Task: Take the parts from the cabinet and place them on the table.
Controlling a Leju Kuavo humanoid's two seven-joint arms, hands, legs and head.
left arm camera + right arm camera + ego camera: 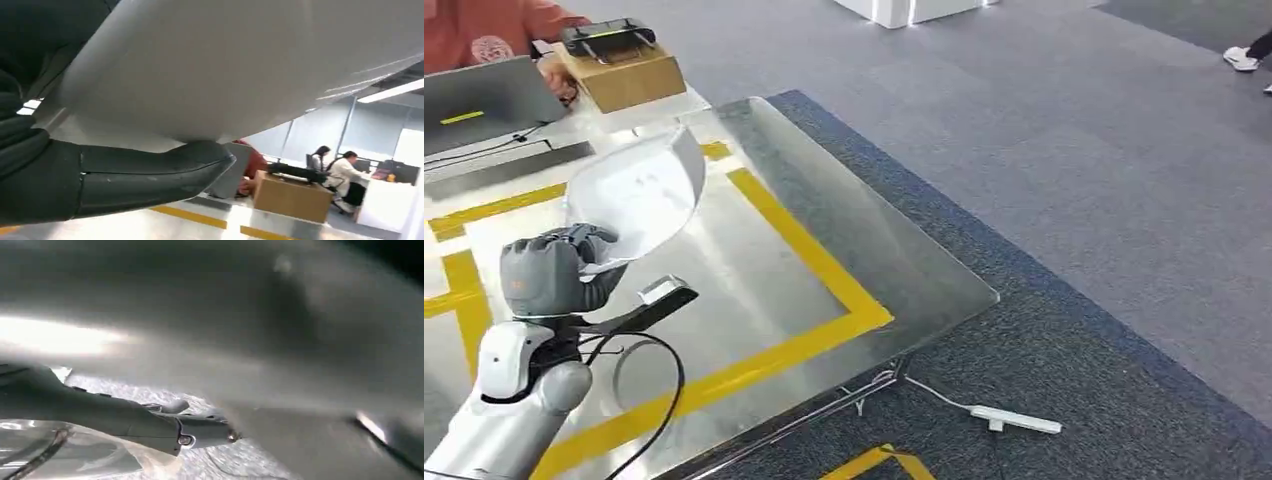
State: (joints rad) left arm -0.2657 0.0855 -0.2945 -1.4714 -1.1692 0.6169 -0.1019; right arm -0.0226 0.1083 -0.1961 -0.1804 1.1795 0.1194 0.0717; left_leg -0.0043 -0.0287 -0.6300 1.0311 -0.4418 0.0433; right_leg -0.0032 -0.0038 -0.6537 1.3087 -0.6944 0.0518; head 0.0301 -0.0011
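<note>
a thin, curved white plastic shell part (639, 195) sat in the left of the head view, held up over the shiny metal bench with yellow tape lines (824, 240). it looked light and fairly stiff but smooth, so likely slippery, and a thin edge could flex; the lower rim seemed the sound place to hold. the left robot hand (554, 272) had its grey fingers curled closed on that lower rim, with the thumb (150, 172) pressed under the shell. the right robot hand (200, 432) was blurred, and i could not tell its state.
</note>
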